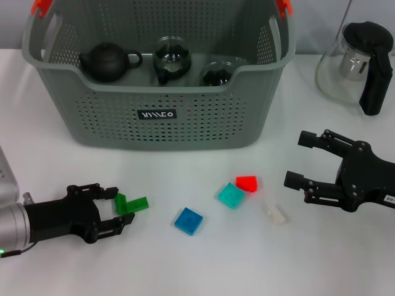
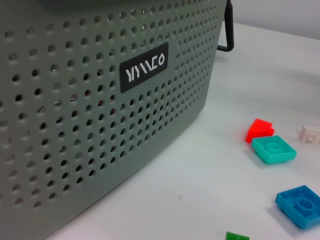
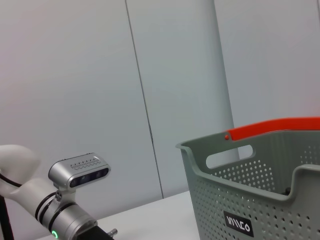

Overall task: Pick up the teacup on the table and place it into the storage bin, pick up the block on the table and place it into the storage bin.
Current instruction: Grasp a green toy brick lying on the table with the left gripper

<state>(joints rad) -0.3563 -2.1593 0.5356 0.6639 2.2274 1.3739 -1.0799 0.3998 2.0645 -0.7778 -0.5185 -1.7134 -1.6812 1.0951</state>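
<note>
White tabletop fills our head view, and on it, lower left, lies the green block (image 1: pixel 131 204). We see it sitting right at the fingertips of the left gripper (image 1: pixel 121 214), whose black jaws are spread apart around the block's left end without closing on it. Further right along the lower middle of the frame lie a blue block (image 1: pixel 188 221), a teal block (image 1: pixel 231 195) touching a red block (image 1: pixel 247 183), and a small clear block (image 1: pixel 276 214) just beside them.

Across the upper part of the frame stands the storage bin (image 1: pixel 154 120), grey-green and perforated, with a black label on its front wall. Inside it we make out a dark teapot (image 1: pixel 108 60) and two glass teacups (image 1: pixel 171 57), side by side.

At the right edge, the right gripper (image 1: pixel 298 161) hovers with its jaws wide apart, holding nothing, well apart from the blocks. A glass pitcher (image 1: pixel 358 61) stands in the upper right corner.
</note>
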